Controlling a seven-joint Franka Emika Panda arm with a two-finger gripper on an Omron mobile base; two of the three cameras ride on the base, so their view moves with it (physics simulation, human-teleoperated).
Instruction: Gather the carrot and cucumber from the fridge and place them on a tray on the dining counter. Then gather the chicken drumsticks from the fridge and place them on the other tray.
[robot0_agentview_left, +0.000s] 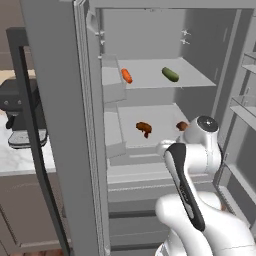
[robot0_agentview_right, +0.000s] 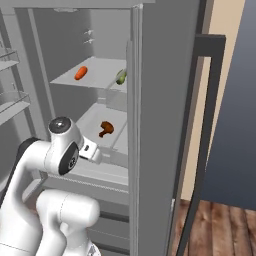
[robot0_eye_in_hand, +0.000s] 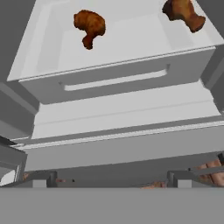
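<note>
The fridge stands open in front of me. On its upper shelf lie an orange carrot at the left and a green cucumber at the right. One shelf lower, in a white drawer, lie two brown chicken drumsticks: one at the left, one at the right. My gripper hangs in front of the fridge above the level of that drawer's front, apart from the food. It is open, with nothing between its fingers.
The fridge's left door and right door swing out on either side of the arm. Door shelves jut in at the right. A dark coffee machine sits on the counter left of the fridge.
</note>
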